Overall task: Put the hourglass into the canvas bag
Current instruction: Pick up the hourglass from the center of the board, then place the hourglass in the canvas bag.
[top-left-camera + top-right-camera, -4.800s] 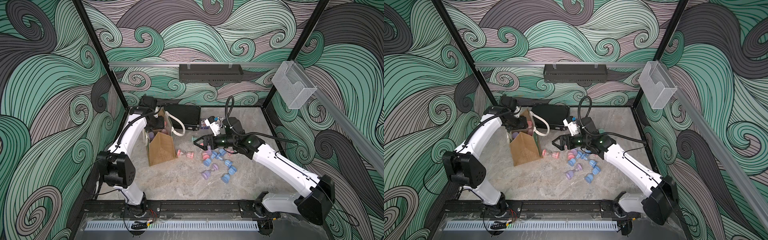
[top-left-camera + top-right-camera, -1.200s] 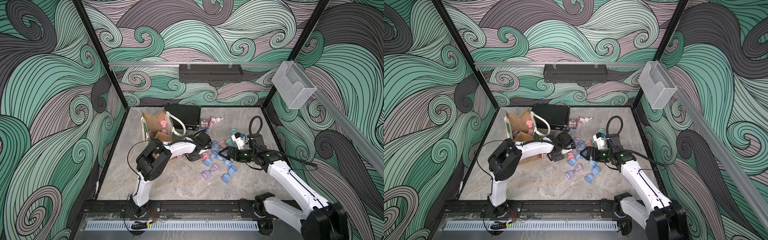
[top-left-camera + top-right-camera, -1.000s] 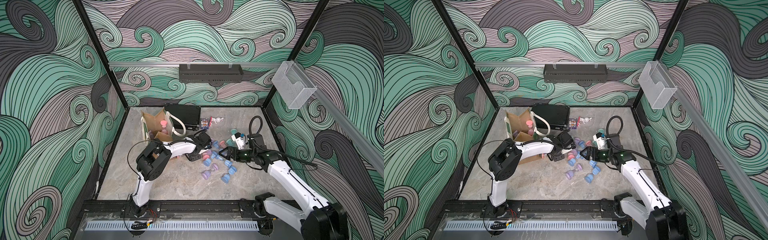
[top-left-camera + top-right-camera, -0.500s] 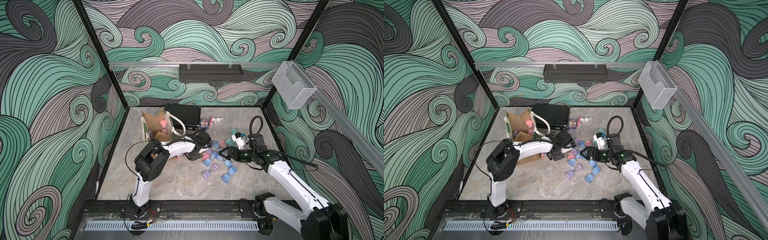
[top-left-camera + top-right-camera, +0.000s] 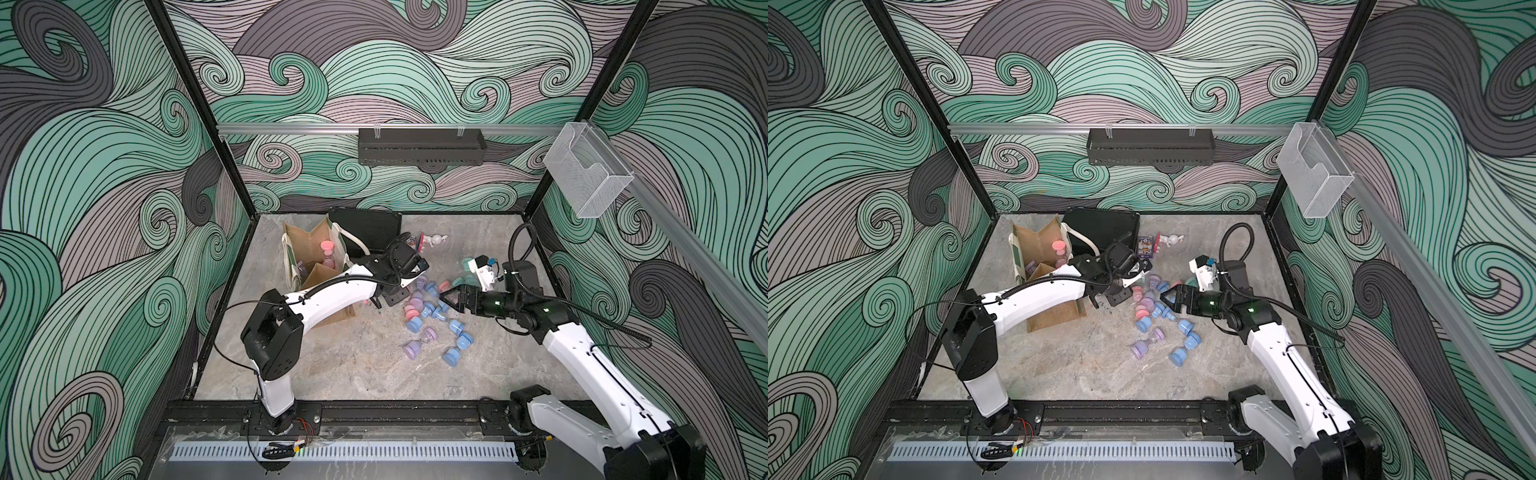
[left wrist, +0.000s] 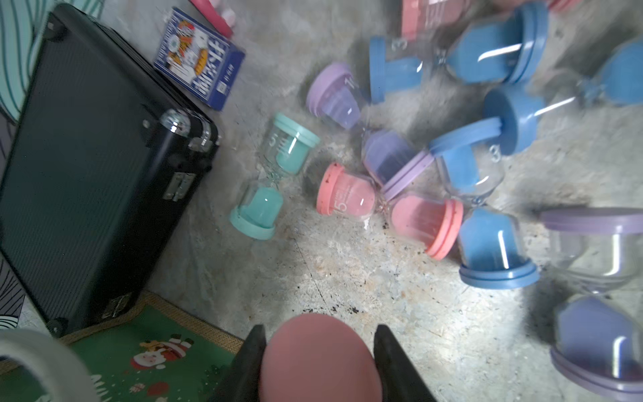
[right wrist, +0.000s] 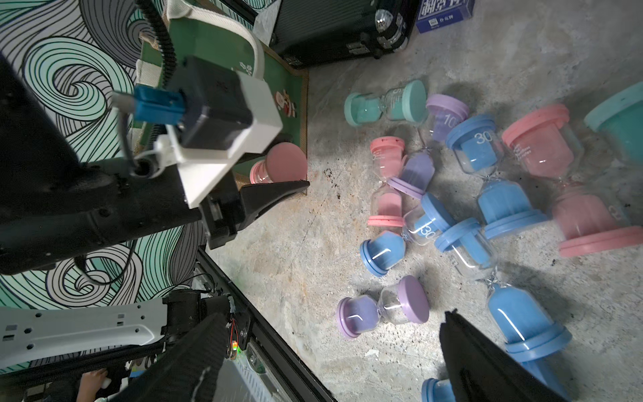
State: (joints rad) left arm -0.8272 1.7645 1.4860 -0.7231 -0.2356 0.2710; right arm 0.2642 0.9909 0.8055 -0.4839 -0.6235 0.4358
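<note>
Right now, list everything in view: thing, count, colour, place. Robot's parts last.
tan burlap canvas bag with green side panels: one, upright, rear left of the table
hourglasses inside the bag: two showing, pink and purple
loose plastic hourglasses: ten or so; blue, pink, purple, teal; lying mid-table
flat black case: one, beside the bag at the rear
blue card box: one, right of the case
small white toy figure: one, beside the card box
black wall rack: one, rear rail
silver-white wire mesh bin: one, right rail
left pincer: shut on a pink hourglass, beside the bag
right pincer: open, at the pile's right edge
</note>
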